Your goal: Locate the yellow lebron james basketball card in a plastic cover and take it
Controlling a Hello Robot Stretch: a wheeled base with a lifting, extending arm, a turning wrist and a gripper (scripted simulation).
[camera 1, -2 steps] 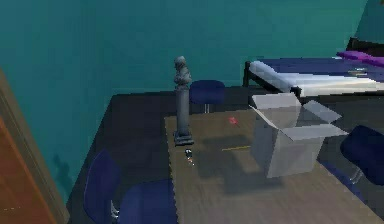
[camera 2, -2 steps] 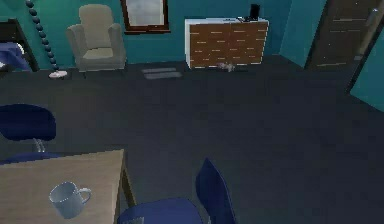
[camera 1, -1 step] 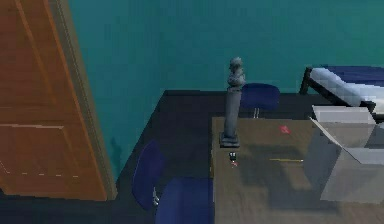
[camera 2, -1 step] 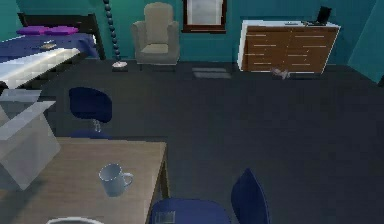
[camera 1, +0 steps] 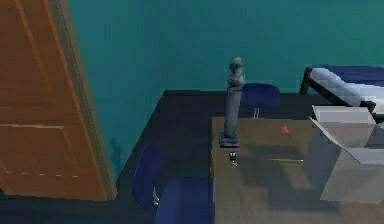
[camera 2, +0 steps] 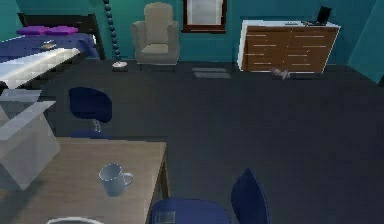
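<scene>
The table point(camera 1: 260, 185) is faced, presumably for searching; a box point(camera 1: 345, 155) stands at three o'clock; the gripper's state cannot be told.

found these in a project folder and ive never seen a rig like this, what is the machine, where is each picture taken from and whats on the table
These are simulator renders from a wheeled robot that drives around a house. It has one arm that lifts and extends, ending in a two-finger gripper.

The forward view comes from a camera looking ahead and somewhat down. It shows an orange door, a teal wall and a wooden table. On the table stand a tall grey statue, a small red thing too small to name, and an open cardboard box. A blue chair is pulled up to it, and a bed lies beyond.

The arm side view looks out sideways from the robot's body. It shows the same table with a pale mug, then an armchair and a dresser by the far wall.
</scene>
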